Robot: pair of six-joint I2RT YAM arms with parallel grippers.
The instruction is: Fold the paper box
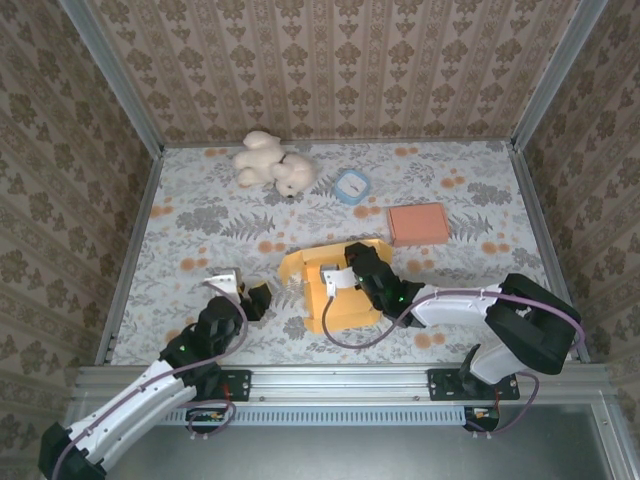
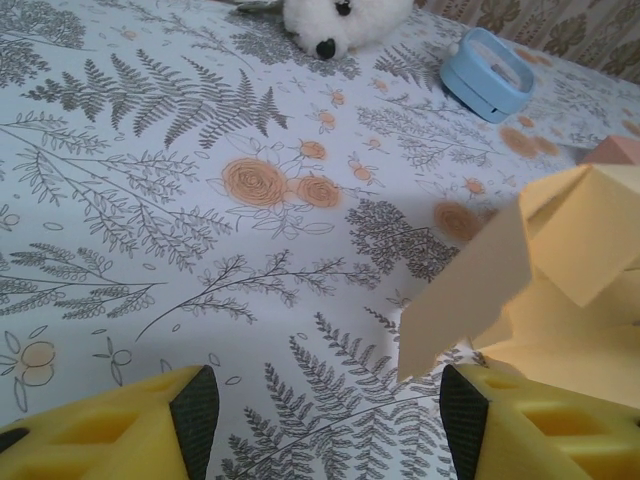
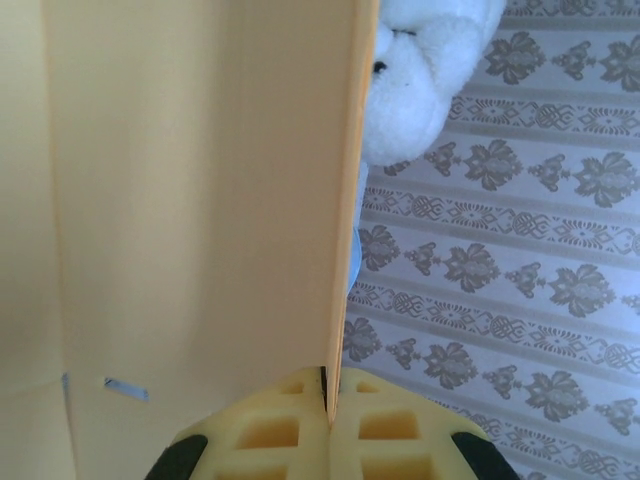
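Top view: paper box [image 1: 335, 295] lies well toward the arms from the plush toy [image 1: 272, 165], right gripper [image 1: 337, 282] on it, left gripper [image 1: 262, 298] just off its toy-left side. Left wrist: fingers spread with nothing between them, box flap [image 2: 470, 290] loose beside them, so nothing pins the box and it may skate. Right wrist: fingers pinched shut on the edge of an upright panel [image 3: 200, 200] that hides part of the toy. The hold is thin, so a hard pull could slip, crease or tear it.
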